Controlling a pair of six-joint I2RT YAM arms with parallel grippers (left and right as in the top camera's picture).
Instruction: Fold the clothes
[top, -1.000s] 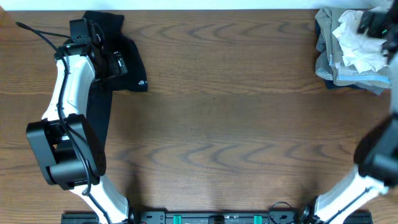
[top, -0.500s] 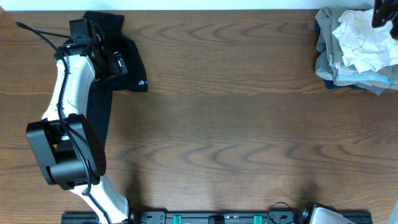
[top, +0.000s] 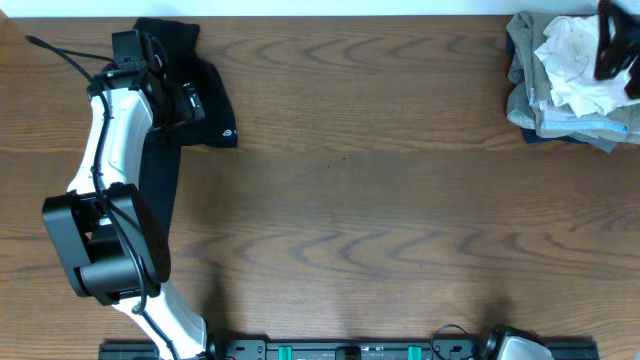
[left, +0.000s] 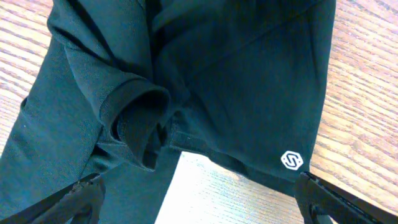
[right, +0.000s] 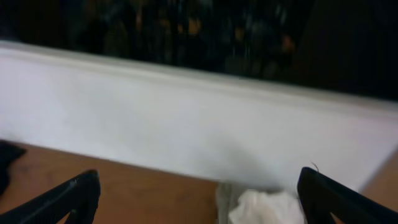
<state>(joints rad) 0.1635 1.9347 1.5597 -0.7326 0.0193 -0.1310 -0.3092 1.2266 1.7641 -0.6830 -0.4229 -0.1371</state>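
A long black garment with a tiny white logo lies at the table's far left, partly under my left arm. In the left wrist view the black garment is bunched, its white logo low right. My left gripper is open just above it, holding nothing. A pile of clothes with a crumpled white garment on top sits at the far right corner. My right gripper is raised high, short of that pile, pointing forward; in its wrist view it is open and empty, the white fabric below.
A white wall runs behind the table's far edge. My left arm stretches along the left side of the wooden table. Grey and blue fabric lies under the white garment in the pile.
My right arm has swung up and out of the lower right; its gripper now is held high, short of the pile at the far right, pointing forward. The left arm and black garment have not moved.
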